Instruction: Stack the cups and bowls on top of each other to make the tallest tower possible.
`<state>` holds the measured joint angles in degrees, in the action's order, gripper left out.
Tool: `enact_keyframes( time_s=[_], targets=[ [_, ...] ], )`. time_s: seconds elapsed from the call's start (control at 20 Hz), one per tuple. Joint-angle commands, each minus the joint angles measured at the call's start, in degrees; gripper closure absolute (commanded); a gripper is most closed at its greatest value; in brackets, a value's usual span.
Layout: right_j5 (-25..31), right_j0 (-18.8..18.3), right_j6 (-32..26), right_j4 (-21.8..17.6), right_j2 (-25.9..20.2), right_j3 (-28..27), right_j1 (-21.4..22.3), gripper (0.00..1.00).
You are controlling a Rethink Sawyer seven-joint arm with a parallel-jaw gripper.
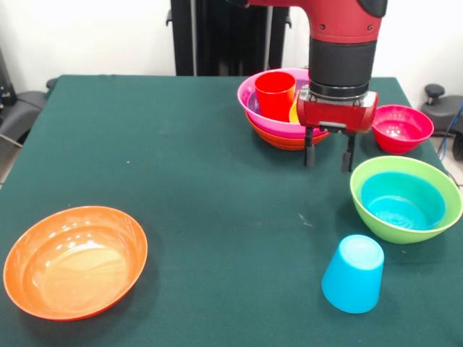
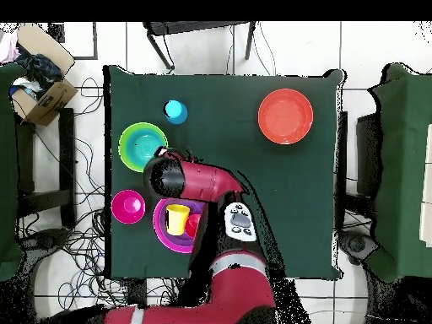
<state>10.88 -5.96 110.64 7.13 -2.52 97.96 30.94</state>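
The red-and-black gripper hangs with its two black fingers spread apart, holding nothing and clear of the cloth. Behind it, near the table's far edge, the tower of nested orange, magenta and purple plastic bowls holds a red plastic tumbler.

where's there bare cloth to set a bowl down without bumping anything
The widest bare stretch of the table lies between the lone orange bowl and the tower. It is crowded by the tower, where the open pincer hangs between the crimson bowl, the lime green bowl and the upturned blue cup.
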Motion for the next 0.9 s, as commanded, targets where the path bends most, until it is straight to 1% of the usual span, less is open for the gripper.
enact_keyframes(
  time_s=[0.05, 0.3, 0.5, 0.6, 0.7, 0.9],
  targets=[
    [-3.36, -3.35, 5.25, -2.27, -12.63, 4.98, -3.86, 0.0],
    [-4.57, -4.47, 5.61, -2.56, -14.3, 5.63, -4.14, 0.0],
    [-4.32, -4.23, 5.86, -2.4, -14.3, 5.84, -3.77, 0.0],
    [-4.65, -4.27, 5.86, -2.42, -14.51, 5.72, -4.48, 0.0],
    [-3.42, -3.51, 6.0, -2.0, -13.47, 5.92, -5.26, 0.0],
    [-4.57, -2.64, 5.93, -2.78, -12.15, 6.4, -7.53, 0.0]
  ],
)
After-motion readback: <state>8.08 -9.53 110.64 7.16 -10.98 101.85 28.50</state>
